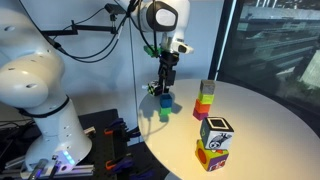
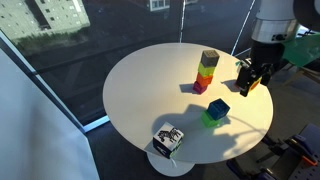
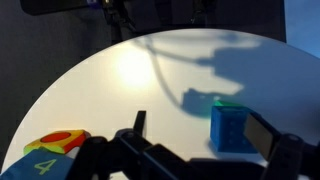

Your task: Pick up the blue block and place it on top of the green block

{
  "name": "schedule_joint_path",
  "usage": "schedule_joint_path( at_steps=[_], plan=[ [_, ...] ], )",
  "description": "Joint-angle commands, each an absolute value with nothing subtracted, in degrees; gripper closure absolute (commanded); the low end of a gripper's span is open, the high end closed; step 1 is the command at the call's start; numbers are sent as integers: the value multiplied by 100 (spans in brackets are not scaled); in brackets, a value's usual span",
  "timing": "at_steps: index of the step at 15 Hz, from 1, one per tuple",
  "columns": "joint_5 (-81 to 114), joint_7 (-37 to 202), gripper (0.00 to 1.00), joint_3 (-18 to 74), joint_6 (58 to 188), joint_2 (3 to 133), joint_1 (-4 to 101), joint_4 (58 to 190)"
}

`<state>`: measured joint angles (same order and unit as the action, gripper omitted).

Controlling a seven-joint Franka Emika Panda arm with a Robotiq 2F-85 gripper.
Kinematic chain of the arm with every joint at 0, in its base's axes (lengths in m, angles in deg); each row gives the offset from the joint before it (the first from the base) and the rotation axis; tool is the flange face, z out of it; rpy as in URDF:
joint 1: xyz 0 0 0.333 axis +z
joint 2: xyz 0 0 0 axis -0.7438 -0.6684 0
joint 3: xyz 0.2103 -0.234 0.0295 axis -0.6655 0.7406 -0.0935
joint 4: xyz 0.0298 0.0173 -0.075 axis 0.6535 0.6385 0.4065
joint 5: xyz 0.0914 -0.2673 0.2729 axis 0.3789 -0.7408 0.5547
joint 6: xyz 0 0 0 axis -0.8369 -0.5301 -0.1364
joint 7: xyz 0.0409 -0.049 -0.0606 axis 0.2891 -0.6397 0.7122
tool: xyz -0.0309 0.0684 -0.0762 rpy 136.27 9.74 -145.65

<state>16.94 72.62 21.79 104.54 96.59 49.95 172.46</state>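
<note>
The small dark blue block [image 1: 164, 102] rests on top of the lime-green block [image 1: 163, 115] on the round white table; both exterior views show the stack, blue [image 2: 218, 107] over green [image 2: 209, 119]. In the wrist view the blue block [image 3: 230, 128] sits close to the right finger, with a sliver of the green block [image 3: 222, 101] showing behind it. My gripper [image 1: 164, 88] hangs just above the stack, also seen in the exterior view [image 2: 249, 82]. Its fingers [image 3: 200, 132] are open and hold nothing.
A multicoloured block tower [image 1: 207, 98] [image 2: 206, 72] stands further along the table. Larger patterned cubes [image 1: 215, 141] [image 2: 168, 138] sit near the table's edge; one shows at the lower left of the wrist view [image 3: 55, 150]. The robot base [image 1: 47, 157] is beside the table.
</note>
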Motion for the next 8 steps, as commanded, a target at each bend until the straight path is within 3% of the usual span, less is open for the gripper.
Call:
schedule_joint_path(
  at_steps=[1,8],
  plan=[
    [1668,7536,0,2196,9874,10193,4913,17340],
    [1728,7639,0,2215,9467,11093,4877,17545]
  ],
)
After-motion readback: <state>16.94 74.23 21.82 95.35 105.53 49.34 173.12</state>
